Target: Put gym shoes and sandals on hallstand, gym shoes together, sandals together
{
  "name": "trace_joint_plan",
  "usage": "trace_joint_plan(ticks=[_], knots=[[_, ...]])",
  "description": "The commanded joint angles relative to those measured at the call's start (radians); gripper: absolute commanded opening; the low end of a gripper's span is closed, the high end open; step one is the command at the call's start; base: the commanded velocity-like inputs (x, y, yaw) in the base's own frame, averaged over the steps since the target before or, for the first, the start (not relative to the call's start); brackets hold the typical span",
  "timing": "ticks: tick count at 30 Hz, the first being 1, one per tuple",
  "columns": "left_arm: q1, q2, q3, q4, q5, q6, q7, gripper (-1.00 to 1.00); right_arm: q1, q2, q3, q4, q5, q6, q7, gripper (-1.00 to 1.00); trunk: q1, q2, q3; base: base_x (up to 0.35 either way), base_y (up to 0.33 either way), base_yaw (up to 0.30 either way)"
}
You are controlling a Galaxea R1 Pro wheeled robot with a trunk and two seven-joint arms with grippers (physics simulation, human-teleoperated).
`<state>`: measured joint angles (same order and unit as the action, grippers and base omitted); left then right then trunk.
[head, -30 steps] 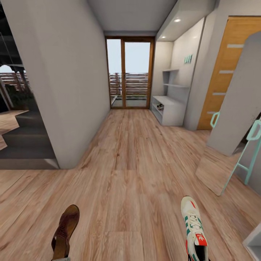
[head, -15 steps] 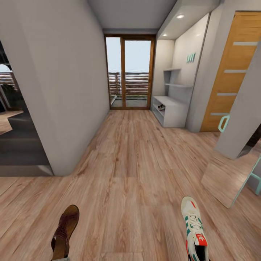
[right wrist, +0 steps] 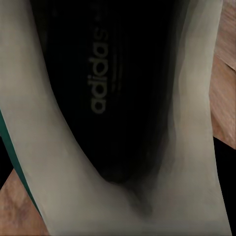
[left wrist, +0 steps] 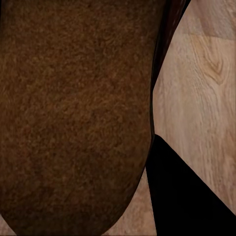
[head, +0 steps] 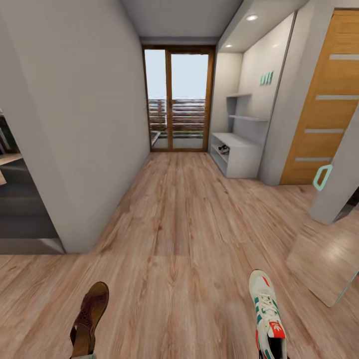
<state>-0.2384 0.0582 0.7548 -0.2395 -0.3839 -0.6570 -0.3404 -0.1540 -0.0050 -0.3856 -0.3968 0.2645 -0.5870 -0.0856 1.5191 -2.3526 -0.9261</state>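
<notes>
Forward drift of the head camera is enlarging the hallstand (head: 238,154) and orange door (head: 326,99) since the earlier frame, while sandal (head: 89,319) and gym shoe (head: 268,314) are keeping their places low in view. Gripper fingers are hidden; whether either is closed cannot be told. Sandal sole (left wrist: 73,113) and shoe interior (right wrist: 113,88) are crowding the wrist views above the corridor floor (head: 179,224). Something small and dark is sitting in the hallstand's shelf
</notes>
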Motion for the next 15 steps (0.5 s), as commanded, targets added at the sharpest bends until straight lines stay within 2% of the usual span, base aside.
trace_joint_plan(ticks=[1,15], knots=[[-0.001,-0.001,0.009,0.000,-0.007,-0.003,-0.006,-1.00,-0.001,0.000,-0.004,0.001,0.011,-0.003,-0.005,-1.00,0.000,0.000,-0.001,0.337,0.000,0.000],[-0.001,-0.001,0.009,0.000,-0.006,-0.003,-0.006,-1.00,-0.001,0.000,-0.004,0.001,0.012,-0.004,-0.003,-1.00,0.000,0.000,-0.001,0.337,0.000,0.000]])
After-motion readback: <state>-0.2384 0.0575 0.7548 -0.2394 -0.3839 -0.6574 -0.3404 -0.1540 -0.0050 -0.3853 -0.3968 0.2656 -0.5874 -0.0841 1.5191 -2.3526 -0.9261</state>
